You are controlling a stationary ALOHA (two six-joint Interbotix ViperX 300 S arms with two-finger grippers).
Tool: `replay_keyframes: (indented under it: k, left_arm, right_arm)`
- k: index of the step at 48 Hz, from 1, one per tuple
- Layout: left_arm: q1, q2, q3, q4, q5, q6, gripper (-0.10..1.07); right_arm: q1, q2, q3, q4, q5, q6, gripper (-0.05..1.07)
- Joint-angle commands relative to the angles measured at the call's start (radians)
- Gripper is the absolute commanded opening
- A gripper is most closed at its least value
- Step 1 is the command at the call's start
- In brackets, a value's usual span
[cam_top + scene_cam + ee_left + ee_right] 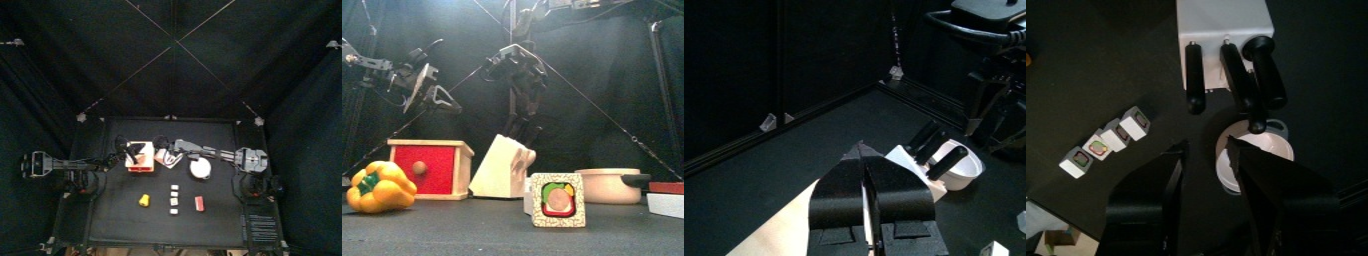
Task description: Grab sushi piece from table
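Note:
Four small cream sushi pieces (174, 191) (174, 207) lie in the front middle of the black table (114, 225). In the front view one sushi piece (557, 200) stands near, its filling facing the camera. The right wrist view shows the sushi pieces (1100, 146) in a short row off to one side. My right gripper (1208, 150) is open and empty, hanging over the round white pot (1264, 150) and the knife block (1224, 25); in the top view this right gripper (185, 152) is behind the pieces. My left gripper (865, 160) is shut and is held above the table's left side (80, 168).
An orange-white box (138, 155) stands left of the knife block (168, 157). The white pot (201, 168) sits to their right. A yellow pepper (142, 201) lies left of the sushi and a pink-red block (199, 203) to its right.

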Motion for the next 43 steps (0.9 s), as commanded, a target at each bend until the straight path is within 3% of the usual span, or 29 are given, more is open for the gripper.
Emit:
replay_keyframes:
  k: [1,15,29,43]
  left_arm:
    - [0.000,-0.002,-0.012,0.003,-0.008,0.002,0.22]
    - [0.000,-0.002,-0.014,0.003,-0.008,0.002,0.22]
    - [0.000,-0.002,-0.014,0.005,-0.008,0.002,0.22]
    - [-0.002,-0.002,-0.014,0.011,-0.008,0.002,0.22]
  right_arm:
    - [0.006,-0.069,0.015,-0.003,-0.015,0.008,0.75]
    - [0.032,-0.221,0.209,0.006,-0.175,0.055,0.75]
    - [0.118,-0.373,0.411,0.005,-0.380,0.164,0.75]
    - [0.204,-0.434,0.563,-0.009,-0.568,0.213,0.75]
